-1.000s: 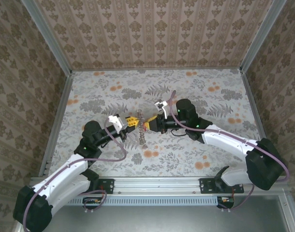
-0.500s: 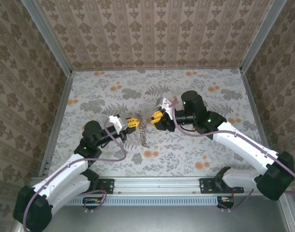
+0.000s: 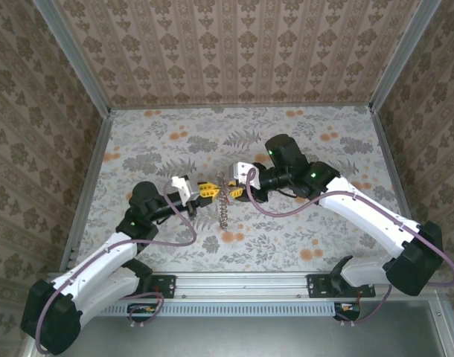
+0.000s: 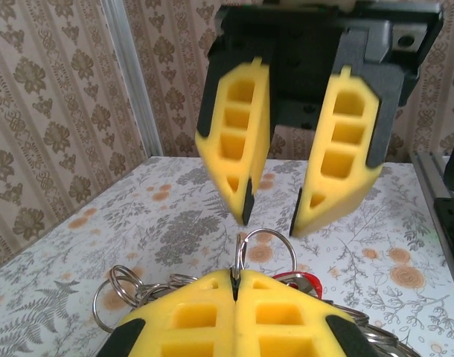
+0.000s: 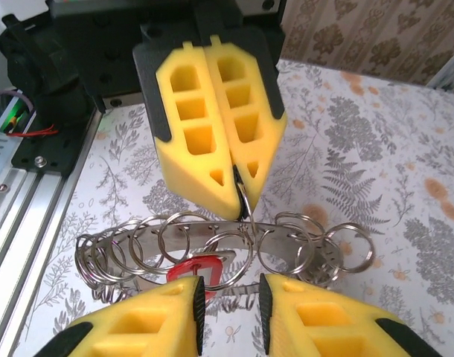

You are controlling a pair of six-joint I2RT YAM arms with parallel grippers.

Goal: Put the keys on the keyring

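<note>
Keyring (image 4: 268, 231) pinched in left jaws, right jaws parted opposite — red keys (image 5: 200, 268) beneath, rings (image 5: 130, 249) crowding

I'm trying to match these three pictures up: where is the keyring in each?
Top external: keyring hangs at picture centre.
Left wrist: keyring at bottom centre and lower left.
Right wrist: keyring strung across the lower middle.
Shared landmark: the shut yellow left fingers pinching one ring.

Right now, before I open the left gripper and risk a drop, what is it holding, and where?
The left gripper pinches a thin silver metal ring by its rim; the linked rings and red-headed key hang below.
</note>
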